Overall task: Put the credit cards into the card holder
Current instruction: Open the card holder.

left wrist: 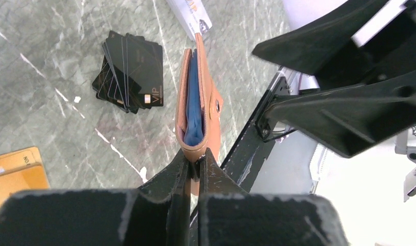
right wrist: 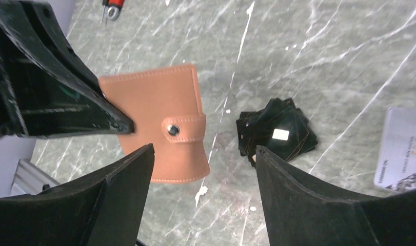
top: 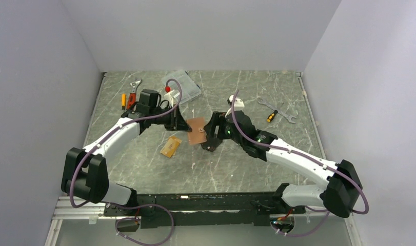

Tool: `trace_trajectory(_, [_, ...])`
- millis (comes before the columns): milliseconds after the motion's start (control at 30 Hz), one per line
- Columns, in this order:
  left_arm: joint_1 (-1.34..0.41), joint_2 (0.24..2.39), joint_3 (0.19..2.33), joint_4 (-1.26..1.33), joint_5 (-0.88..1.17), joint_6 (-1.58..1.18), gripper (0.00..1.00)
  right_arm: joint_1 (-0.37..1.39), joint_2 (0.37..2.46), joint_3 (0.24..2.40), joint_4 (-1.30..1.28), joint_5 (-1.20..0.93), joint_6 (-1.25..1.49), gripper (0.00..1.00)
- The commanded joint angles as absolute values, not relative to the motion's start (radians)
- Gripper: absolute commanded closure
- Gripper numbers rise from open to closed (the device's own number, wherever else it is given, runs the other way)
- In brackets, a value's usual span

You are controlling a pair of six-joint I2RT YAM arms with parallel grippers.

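Left gripper (left wrist: 195, 156) is seen right up against its own wrist camera, pinched tight on one edge of the pink card holder (left wrist: 198, 102). So the holder is held up in the left fingers rather than laid flat. It's viewed edge-on there, gaping a little, with the blue lining shown inside and the snap tab on its right face.

Going left to right in the top view, a few hand tools (top: 130, 97) are scattered at the far left of the table (top: 144, 169). Then the orange-gold cards (top: 171, 146) are found lying flat, near the holder on its near-left side and not touched by anything. The holder itself is held mid-table, between the two grippers.

Right gripper (top: 213, 137) is positioned just beside it, fingers spread wide and nothing held. In the right wrist view the holder's tab side is seen beyond the gap. A black fanned pile (right wrist: 275, 133) is seen on the table just right of the holder. A silver-grey card (right wrist: 400, 148) is laid flat further right, partly cut off by the frame. A wrench is seen at the far right.
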State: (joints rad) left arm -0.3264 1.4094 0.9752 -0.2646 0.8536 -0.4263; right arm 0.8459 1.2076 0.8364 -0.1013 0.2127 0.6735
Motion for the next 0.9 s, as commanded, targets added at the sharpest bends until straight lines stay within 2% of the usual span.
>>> trace_trajectory(0, [-0.346,1.358,1.036,-0.359,0.802,-0.354,0.97,0.87,1.235,0.963,-0.173,0.282,0.58,0.28])
trace_trajectory(233, [-0.353,1.361,1.04,-0.369,0.782,-0.355,0.98,0.962,1.361,1.072,-0.212,0.351,0.532,0.36])
trace_trajectory(600, [-0.354,1.362,1.049,-0.368,0.823,-0.36,0.99,1.0,1.435,1.082,-0.238,0.419,0.53,0.48])
trace_trajectory(867, [-0.354,1.366,1.049,-0.359,0.845,-0.376,1.0,1.062,1.508,1.147,-0.234,0.519,0.46,0.51])
